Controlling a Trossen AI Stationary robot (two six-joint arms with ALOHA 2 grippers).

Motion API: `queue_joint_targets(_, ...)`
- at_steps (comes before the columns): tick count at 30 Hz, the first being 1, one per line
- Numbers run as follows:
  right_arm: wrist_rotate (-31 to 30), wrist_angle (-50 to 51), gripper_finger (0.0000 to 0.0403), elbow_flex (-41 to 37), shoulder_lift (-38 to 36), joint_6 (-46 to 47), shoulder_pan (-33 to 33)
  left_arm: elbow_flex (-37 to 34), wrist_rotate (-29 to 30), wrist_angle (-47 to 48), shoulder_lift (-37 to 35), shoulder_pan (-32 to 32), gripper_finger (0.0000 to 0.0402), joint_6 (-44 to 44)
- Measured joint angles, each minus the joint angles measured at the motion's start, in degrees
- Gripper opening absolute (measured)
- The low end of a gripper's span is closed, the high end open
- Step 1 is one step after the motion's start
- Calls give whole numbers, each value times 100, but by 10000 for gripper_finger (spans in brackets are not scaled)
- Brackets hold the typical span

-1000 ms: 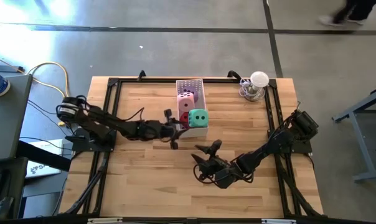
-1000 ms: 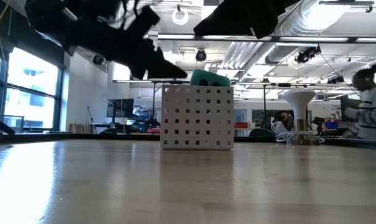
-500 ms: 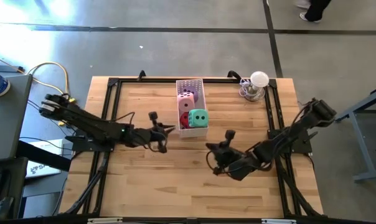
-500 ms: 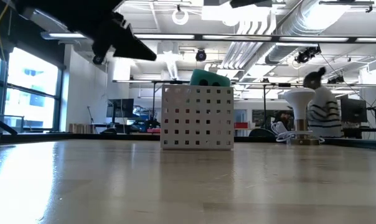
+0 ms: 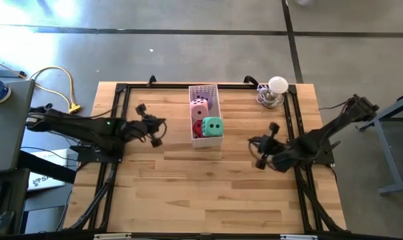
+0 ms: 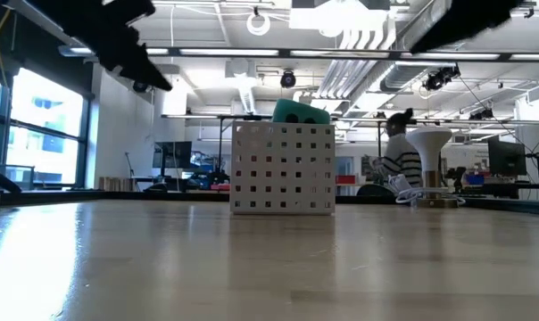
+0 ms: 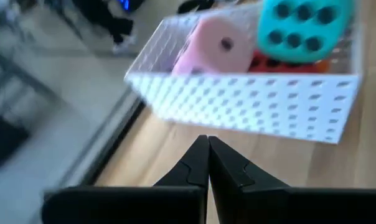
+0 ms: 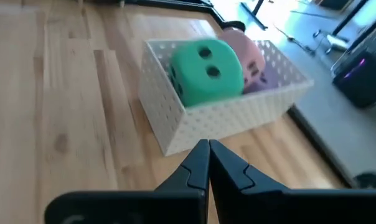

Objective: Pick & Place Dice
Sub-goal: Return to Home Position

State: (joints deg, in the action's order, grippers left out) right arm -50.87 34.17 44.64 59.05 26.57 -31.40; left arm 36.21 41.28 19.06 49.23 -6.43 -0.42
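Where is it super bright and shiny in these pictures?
High view: light glares off the floor, top left. Low view: the table shines near the windows; the left arm looks black against ceiling lights. Right wrist view: floor past the tray glows white.

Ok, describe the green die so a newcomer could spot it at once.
On the wooden table, find the white perforated tray. At its end nearest the table's middle sits the green die, the only green cube; the red die lies beside it, the pink die beyond.

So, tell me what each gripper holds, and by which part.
Nothing. The left gripper and right gripper are both shut and empty; the dice lie in the tray.
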Motion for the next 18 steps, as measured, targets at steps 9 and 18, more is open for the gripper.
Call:
queue_joint_targets(9, 962, -2553, 1, -2539, -2021, -664, 792, -36, -1682, 900, -837, 758, 0, -1034)
queue_joint_targets(18, 2577, -4406, 1, -4009, -3087, -1448, 1905, -50, -1727, 937, -954, 749, 0, -1057)
